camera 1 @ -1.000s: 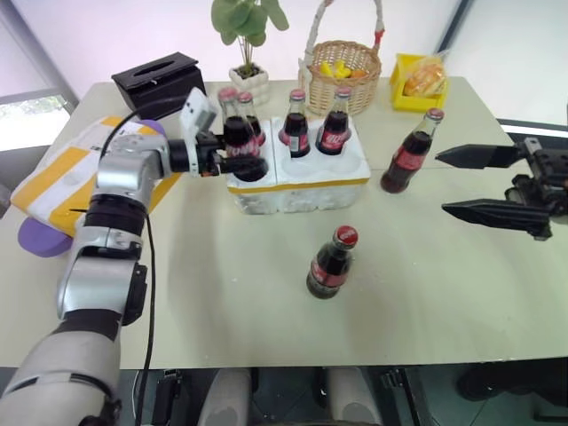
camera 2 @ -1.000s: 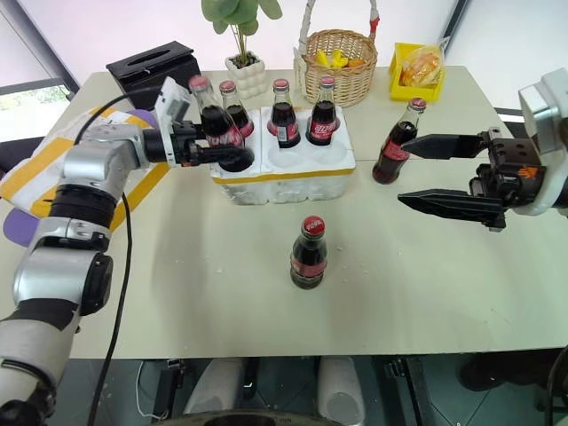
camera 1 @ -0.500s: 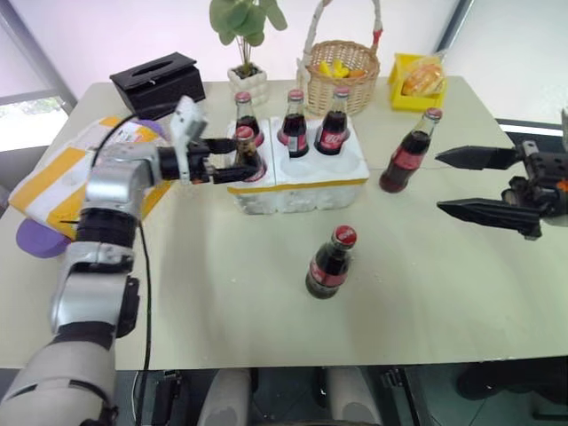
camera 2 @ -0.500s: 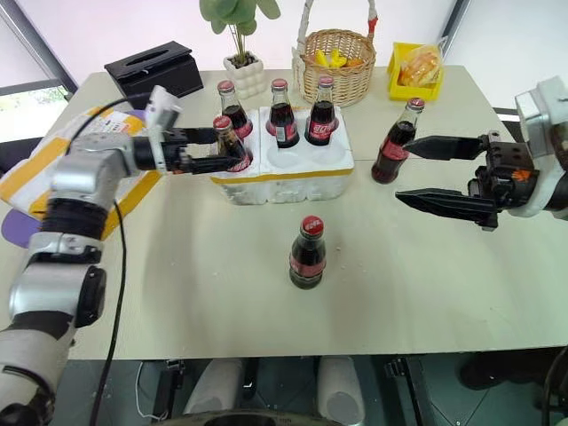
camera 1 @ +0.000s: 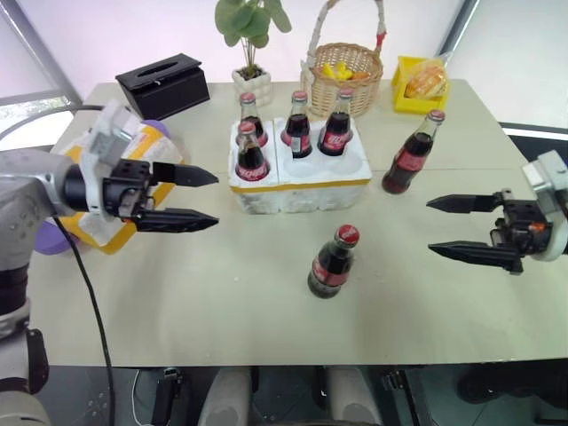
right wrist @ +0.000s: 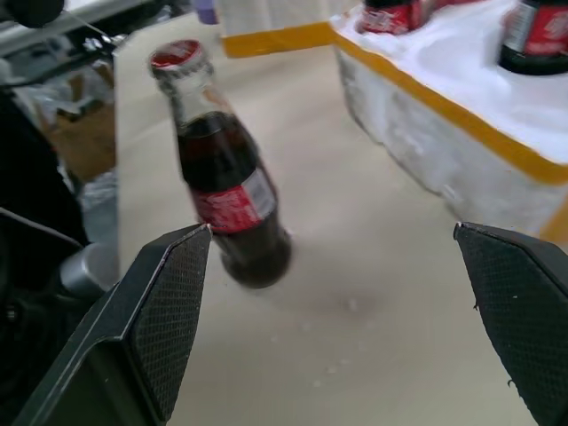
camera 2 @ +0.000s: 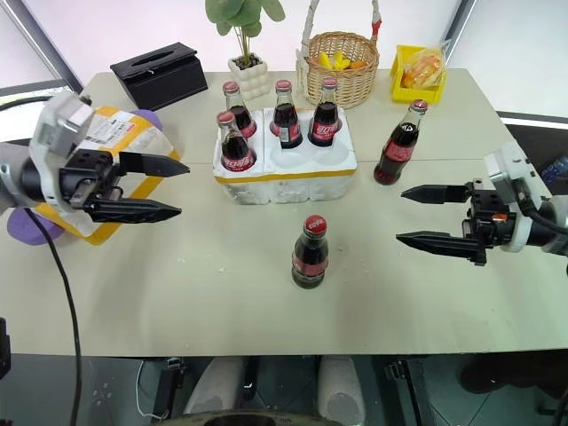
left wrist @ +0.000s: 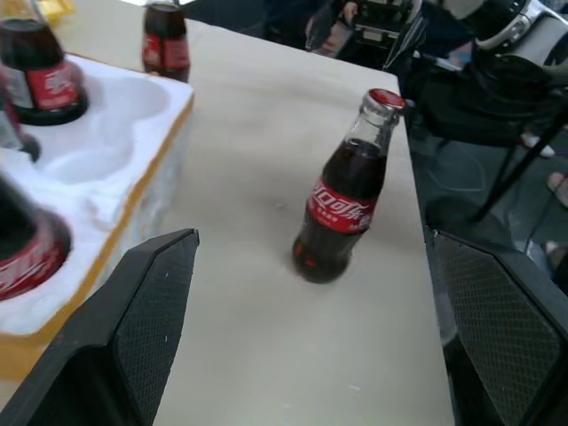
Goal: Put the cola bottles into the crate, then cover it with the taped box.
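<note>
The white crate (camera 1: 302,182) with its thin yellow band stands mid-table and holds several cola bottles; the nearest of them (camera 1: 251,156) is in the front left well. One loose cola bottle (camera 1: 330,263) stands in front of the crate, and another (camera 1: 406,156) to its right. My left gripper (camera 1: 216,200) hangs open and empty to the left of the crate. My right gripper (camera 1: 429,225) is open and empty, right of the front bottle. The taped box (camera 2: 115,135) lies at the table's left edge, partly hidden behind my left hand.
A black tissue box (camera 1: 164,82), a potted plant (camera 1: 252,78), a wicker basket (camera 1: 346,67) and a yellow tray of snacks (camera 1: 421,82) line the far edge. A purple object (camera 1: 43,240) lies under the taped box.
My left gripper set a bottle into the crate's front left well, let go and drew back to the left. My right gripper sank a little.
</note>
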